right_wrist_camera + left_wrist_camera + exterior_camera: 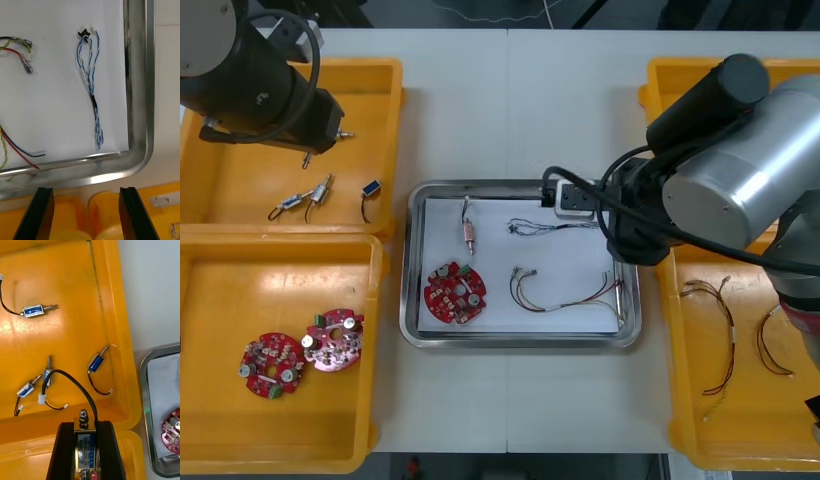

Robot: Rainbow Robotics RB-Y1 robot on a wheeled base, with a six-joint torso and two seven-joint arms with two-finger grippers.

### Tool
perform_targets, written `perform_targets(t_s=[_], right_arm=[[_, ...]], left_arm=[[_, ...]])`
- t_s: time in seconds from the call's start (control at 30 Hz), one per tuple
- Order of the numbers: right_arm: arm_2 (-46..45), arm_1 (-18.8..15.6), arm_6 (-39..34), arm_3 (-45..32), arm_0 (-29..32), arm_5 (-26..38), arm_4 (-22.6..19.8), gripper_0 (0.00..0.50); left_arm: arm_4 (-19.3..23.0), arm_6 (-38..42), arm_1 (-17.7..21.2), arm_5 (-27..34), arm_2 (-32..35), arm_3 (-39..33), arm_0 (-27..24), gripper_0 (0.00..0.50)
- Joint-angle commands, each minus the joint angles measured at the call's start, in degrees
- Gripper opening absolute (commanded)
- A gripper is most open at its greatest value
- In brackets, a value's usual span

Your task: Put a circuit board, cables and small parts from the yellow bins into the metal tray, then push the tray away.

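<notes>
**Q.** What do the fingers hold, and what may fail?

**A.** The left gripper (85, 427) has its fingers (65, 450) closed on a small part (85, 444). The part's black lead (75, 380) loops free ahead of them, above the far bin (112, 315) left of the tray (412, 270). The lead's end lies close to the loose parts (96, 362) and may hook one and drag it out. The gripped part may also twist on its way to the tray. The right gripper (85, 191) is wide open and empty, just right of the tray's far corner. It may crowd that delivery.

**Q.** And the counts?

**A.**
- **Parts:** six. One is gripped, four are loose in that bin, and one is a tray part (468, 232).
- **Boards:** three. One is a tray board (455, 293), and two are spare boards (272, 365) in the near bin (210, 270) left of the tray.
- **Cables in the tray:** one blue-white cable (92, 93) and one red-yellow cable (565, 290).
- **Cables elsewhere:** at least two more cables (715, 335) in the right bin (700, 420).
</notes>
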Motion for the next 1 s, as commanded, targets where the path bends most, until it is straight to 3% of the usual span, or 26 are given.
perform_targets(t_s=[0.03, 0.2, 0.4, 0.67, 1.0], right_arm=[[-6.0, 0.9, -7.9, -6.7, 0.3, 4.5, -1.0, 0.500], [-11.6, 0.4, -14.3, -10.1, 0.4, 4.5, -2.1, 0.500], [-19.5, -1.4, -23.9, -10.3, 2.1, 4.5, -7.0, 0.500], [-29.0, -6.6, -34.3, -10.3, 8.7, 4.5, -12.9, 0.500], [-37.2, -9.4, -41.5, -10.3, 17.3, 4.5, -14.8, 0.500]], left_arm=[[0.5, 11.4, -1.4, -2.2, -2.0, -3.5, 0.1, 0.000], [0.3, 15.7, -3.2, -3.2, -5.8, -4.1, -1.6, 0.000], [-2.1, 20.8, -6.1, -5.8, -12.1, -4.0, -3.6, 0.000], [-4.4, 27.7, -8.9, -9.8, -21.8, -3.8, -5.8, 0.002], [-8.4, 31.7, -11.0, -18.2, -31.3, -0.5, -6.1, 0.003]])
